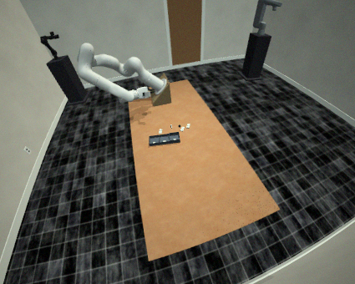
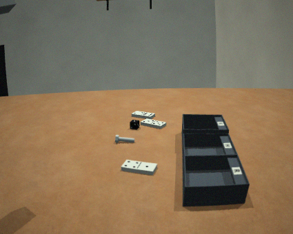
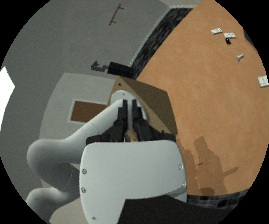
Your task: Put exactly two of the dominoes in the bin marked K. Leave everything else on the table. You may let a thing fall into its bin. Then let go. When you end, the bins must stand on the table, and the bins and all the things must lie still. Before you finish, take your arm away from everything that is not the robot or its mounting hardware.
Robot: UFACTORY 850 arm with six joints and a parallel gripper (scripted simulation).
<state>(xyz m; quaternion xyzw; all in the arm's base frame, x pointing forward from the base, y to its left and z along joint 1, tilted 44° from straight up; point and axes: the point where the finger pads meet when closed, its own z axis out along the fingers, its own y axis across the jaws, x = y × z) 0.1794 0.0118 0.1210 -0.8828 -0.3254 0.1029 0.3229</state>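
Three white dominoes lie flat on the brown table (image 2: pixel 58 176): two at the back, one (image 2: pixel 143 114) (image 1: pixel 189 125) beside the other (image 2: pixel 154 123) (image 1: pixel 182 129), and one nearer (image 2: pixel 139 166) (image 1: pixel 159 130). A row of three dark open bins (image 2: pixel 214 195) (image 1: pixel 164 143) stands to their right, each with a small white label; I cannot read the letters for sure. The bins look empty. My gripper (image 3: pixel 129 105) (image 1: pixel 149 90) is partly open and holds nothing. It hangs at the far end of the table by the arm's base, well away from the dominoes.
A black die (image 2: pixel 134 124) (image 1: pixel 180 125) and a grey bolt (image 2: pixel 124 140) (image 1: pixel 170 125) lie among the dominoes. A brown wedge-shaped block (image 1: pixel 163 90) (image 3: pixel 150 106) stands at the table's far end, right by the gripper.
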